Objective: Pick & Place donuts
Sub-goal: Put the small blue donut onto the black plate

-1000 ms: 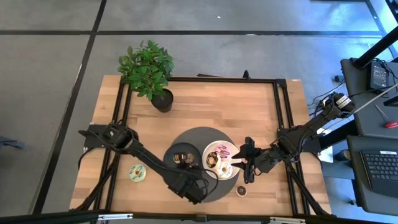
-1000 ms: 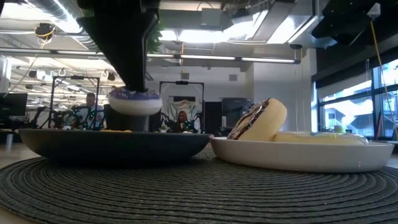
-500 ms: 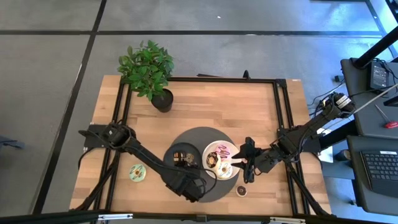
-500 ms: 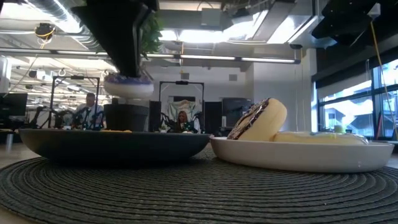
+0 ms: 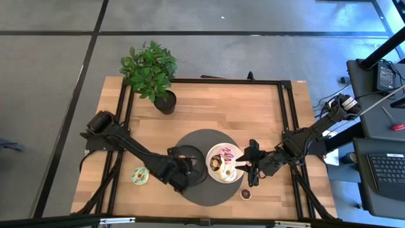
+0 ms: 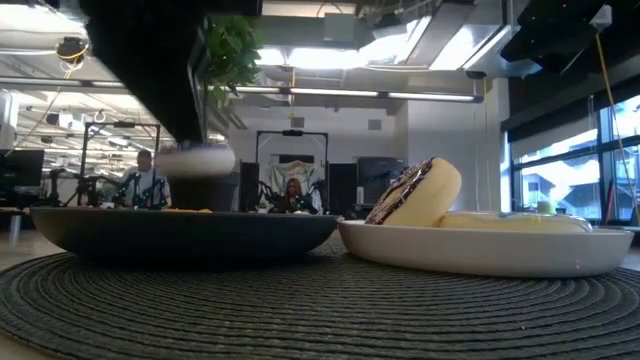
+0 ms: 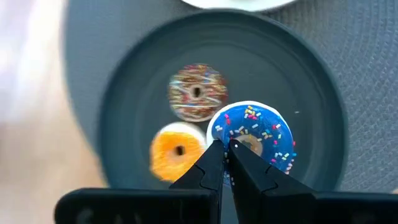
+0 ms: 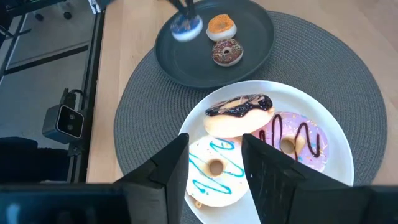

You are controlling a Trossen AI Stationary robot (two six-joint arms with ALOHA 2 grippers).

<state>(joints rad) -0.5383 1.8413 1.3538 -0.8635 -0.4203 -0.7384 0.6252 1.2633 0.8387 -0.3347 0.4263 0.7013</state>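
My left gripper is shut on a blue-iced mini donut with sprinkles, above the dark grey plate. An orange mini donut and a brown sprinkled one lie flat on that plate. My right gripper is open above the white plate. That plate carries a chocolate-iced donut leaning on the others, a pink one and a white one with blue stripes. A green donut and a dark mini donut lie on the table. My left gripper pinches the blue donut by one side of its ring between its two fingers, coming from above and pointing down. The donut is lifted clear of the dark grey plate and sits roughly level in the low view.
Both plates sit on a round grey woven mat. A potted plant stands at the table's far left. Black frame rails run along the table's sides. Bare wood lies beyond the mat on the far side.
My left gripper has carried the blue donut slightly toward the table's far and left side, and still hangs over the dark grey plate. It has stayed shut on the donut. My right arm has kept still.
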